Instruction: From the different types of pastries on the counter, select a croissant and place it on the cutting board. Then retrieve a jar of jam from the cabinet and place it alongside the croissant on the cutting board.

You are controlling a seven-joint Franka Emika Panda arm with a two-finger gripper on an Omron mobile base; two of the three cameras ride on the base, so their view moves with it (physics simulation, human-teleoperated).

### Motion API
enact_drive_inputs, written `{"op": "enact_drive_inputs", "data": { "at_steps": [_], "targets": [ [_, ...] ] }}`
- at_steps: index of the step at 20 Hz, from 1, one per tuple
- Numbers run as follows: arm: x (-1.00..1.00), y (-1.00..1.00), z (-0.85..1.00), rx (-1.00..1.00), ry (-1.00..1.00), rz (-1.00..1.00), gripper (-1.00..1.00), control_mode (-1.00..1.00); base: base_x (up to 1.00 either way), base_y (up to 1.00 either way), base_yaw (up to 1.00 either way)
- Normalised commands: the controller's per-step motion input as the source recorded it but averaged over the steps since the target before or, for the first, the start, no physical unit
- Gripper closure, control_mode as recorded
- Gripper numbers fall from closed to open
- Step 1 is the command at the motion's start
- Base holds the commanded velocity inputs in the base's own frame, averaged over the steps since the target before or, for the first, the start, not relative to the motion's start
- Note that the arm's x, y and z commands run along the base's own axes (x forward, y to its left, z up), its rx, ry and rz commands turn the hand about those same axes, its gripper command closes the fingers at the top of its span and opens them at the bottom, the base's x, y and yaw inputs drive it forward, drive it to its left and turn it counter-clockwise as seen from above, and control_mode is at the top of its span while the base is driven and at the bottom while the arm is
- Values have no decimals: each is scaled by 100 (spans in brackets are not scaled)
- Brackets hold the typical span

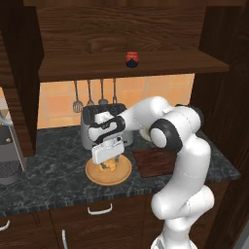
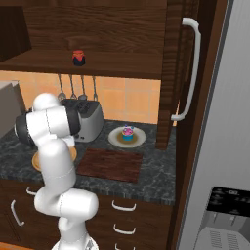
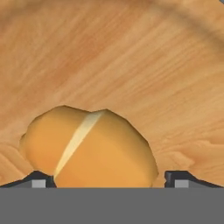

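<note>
Croissant (image 3: 94,146) — long axis between pincer (image 3: 109,179) fingertips — on round plate (image 3: 131,65).

This place is a home kitchen, and it is a rendered one. A dark speckled tabletop (image 1: 53,170) runs over brown wooden drawers with white handles (image 1: 99,209). On it stands a silver toaster (image 2: 88,119), and cooking utensils (image 1: 95,95) hang on the orange tiled wall behind. Above is a dark wood cabinet (image 1: 121,36) with a shelf that carries a jar of jam (image 1: 132,59). At the right side stands a tall grey fridge (image 2: 219,122) with a dispenser panel.
</note>
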Motion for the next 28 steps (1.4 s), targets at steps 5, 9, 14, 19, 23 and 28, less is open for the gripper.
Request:
{"op": "enact_drive_inputs", "data": {
  "at_steps": [5, 9, 14, 19, 23, 28],
  "targets": [
    [15, 6, -26, 0, 1, 4, -100, -100, 0, 0, 0],
    [0, 30, -41, 0, 0, 5, 100, -100, 0, 0, 0],
    [0, 4, -4, 1, -3, 4, 100, -100, 0, 0, 0],
    [-5, -50, 39, 4, 0, 0, 100, -100, 0, 0, 0],
    [-9, -79, 32, 6, 0, 0, 100, -100, 0, 0, 0],
    [-6, -90, 19, 6, 0, 0, 100, -100, 0, 0, 0]
  ]
}}
